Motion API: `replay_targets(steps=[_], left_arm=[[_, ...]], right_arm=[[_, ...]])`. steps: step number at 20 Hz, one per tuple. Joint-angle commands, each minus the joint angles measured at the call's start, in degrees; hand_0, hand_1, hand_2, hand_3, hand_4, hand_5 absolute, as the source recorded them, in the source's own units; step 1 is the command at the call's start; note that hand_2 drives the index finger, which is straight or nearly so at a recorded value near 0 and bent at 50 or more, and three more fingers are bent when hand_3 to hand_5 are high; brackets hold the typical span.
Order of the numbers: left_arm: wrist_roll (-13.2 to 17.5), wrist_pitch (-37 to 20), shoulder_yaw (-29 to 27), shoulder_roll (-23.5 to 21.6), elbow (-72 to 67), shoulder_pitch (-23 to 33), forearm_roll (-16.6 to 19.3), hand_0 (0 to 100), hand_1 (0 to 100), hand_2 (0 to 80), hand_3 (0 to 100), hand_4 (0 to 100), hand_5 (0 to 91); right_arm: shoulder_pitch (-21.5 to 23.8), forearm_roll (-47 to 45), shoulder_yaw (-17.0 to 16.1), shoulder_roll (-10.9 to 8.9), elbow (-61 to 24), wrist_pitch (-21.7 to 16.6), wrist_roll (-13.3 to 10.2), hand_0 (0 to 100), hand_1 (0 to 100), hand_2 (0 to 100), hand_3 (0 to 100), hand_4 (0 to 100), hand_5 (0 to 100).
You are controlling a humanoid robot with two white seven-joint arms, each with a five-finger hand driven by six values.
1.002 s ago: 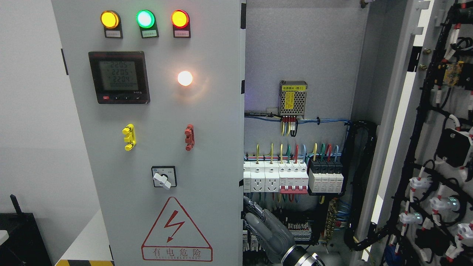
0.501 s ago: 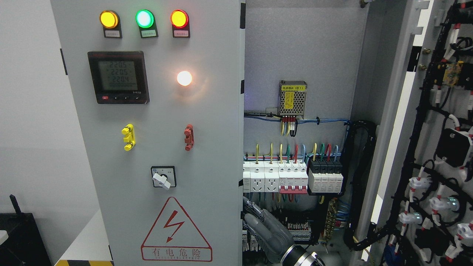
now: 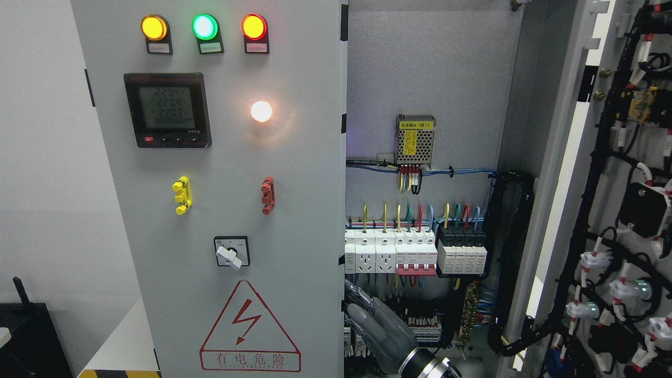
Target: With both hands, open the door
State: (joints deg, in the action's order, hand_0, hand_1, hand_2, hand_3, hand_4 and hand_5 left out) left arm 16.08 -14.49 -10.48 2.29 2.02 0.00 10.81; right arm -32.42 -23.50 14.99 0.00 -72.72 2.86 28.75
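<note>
The grey left door (image 3: 294,157) of the electrical cabinet carries three indicator lamps, a digital meter (image 3: 167,109), a yellow and a red handle, a rotary switch and a warning triangle. My right hand (image 3: 350,302) comes up from the bottom edge. Its grey fingers (image 3: 367,312) hook on that door's right edge low down, with the tips hidden behind the edge. The right door (image 3: 619,210) stands swung wide open at the far right, showing its wiring. My left arm is out of view.
Inside the open cabinet are a power supply (image 3: 416,139), a row of breakers (image 3: 415,254) and black cable bundles (image 3: 512,262). A black box (image 3: 26,336) and a white surface (image 3: 121,346) sit at the lower left.
The left door's panel has drifted a few pixels to the left. The right hand stays at the door's edge, barely shifted. The meter's digits changed.
</note>
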Motion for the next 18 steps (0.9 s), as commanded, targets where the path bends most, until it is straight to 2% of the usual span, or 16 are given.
replay_targets(steps=[1, 9, 12, 18], left_arm=[[0.0, 0.0, 0.0, 0.0, 0.0, 1.6, 0.0, 12, 39, 0.0, 0, 0, 0.0], [0.0, 0.0, 0.0, 0.0, 0.0, 1.5, 0.1, 12, 39, 0.0, 0, 0, 0.0], [0.0, 0.0, 0.0, 0.0, 0.0, 1.6, 0.0, 12, 39, 0.0, 0, 0, 0.0], [0.0, 0.0, 0.0, 0.0, 0.0, 1.6, 0.0, 12, 39, 0.0, 0, 0, 0.0]], right_arm=[[0.0, -0.9, 0.0, 0.79, 0.3, 0.0, 0.0, 12, 39, 0, 0, 0, 0], [-0.4, -1.2, 0.0, 0.79, 0.4, 0.0, 0.0, 12, 39, 0, 0, 0, 0], [-0.4, -1.1, 0.1, 0.79, 0.6, 0.0, 1.4, 12, 39, 0, 0, 0, 0], [-0.4, -1.2, 0.0, 0.79, 0.8, 0.0, 1.6, 12, 39, 0, 0, 0, 0]])
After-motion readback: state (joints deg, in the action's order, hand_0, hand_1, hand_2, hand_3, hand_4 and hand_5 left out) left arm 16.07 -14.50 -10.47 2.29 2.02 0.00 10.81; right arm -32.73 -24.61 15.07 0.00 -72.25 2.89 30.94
